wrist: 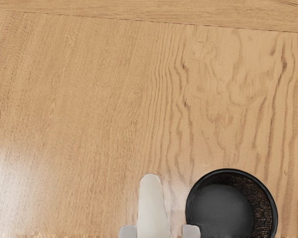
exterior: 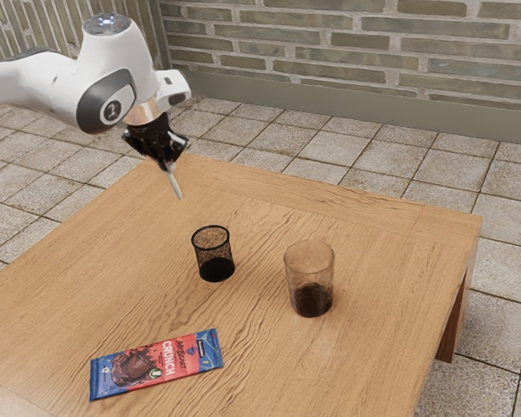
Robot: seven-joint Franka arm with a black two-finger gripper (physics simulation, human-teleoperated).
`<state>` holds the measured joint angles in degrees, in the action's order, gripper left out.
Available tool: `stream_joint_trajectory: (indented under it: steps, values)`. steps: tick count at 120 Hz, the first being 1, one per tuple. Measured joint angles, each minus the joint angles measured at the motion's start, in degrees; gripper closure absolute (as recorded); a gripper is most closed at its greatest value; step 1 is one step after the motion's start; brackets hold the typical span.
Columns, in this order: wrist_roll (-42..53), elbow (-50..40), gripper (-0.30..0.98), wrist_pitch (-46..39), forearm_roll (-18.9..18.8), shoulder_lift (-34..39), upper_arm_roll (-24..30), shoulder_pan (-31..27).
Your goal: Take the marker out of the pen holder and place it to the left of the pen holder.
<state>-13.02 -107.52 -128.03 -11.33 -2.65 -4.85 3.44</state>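
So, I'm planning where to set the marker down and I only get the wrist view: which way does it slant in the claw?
Observer: From the claw, the marker slants down toward the exterior view's right.
Operator: Does anything stand near the pen holder?
Observer: Yes, a see-through tumbler, on its right in the exterior view.
Operator: And anything lying flat?
Observer: A wrapped chocolate bar, nearer the exterior camera than both of those.
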Motion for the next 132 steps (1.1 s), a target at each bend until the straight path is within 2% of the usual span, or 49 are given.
stream_joint_trajectory:
  steps: [12,28,45,74,90,110,120,128,132]
  values:
    - [-0.3,0.0,0.77,2.6,-1.0,-0.7,-0.1,-3.4]
    - [-0.4,0.5,0.77,8.7,-0.9,-5.1,0.0,-8.6]
    - [0.5,14.1,0.77,20.1,0.1,-18.1,3.7,-10.4]
    - [3.1,24.6,0.77,35.5,0.2,-26.3,6.5,-12.0]
    - [5.0,33.3,0.77,39.6,-2.6,-32.5,9.8,-12.1]
    - [7.5,34.4,0.41,40.6,-2.4,-33.6,10.3,-13.2]
    - [8.5,34.2,0.28,40.8,-2.2,-32.7,10.3,-13.3]
    - [9.2,32.9,0.20,40.8,-2.4,-28.6,10.2,-13.2]
    - [9.5,29.2,0.17,39.8,-2.4,-21.9,10.2,-13.0]
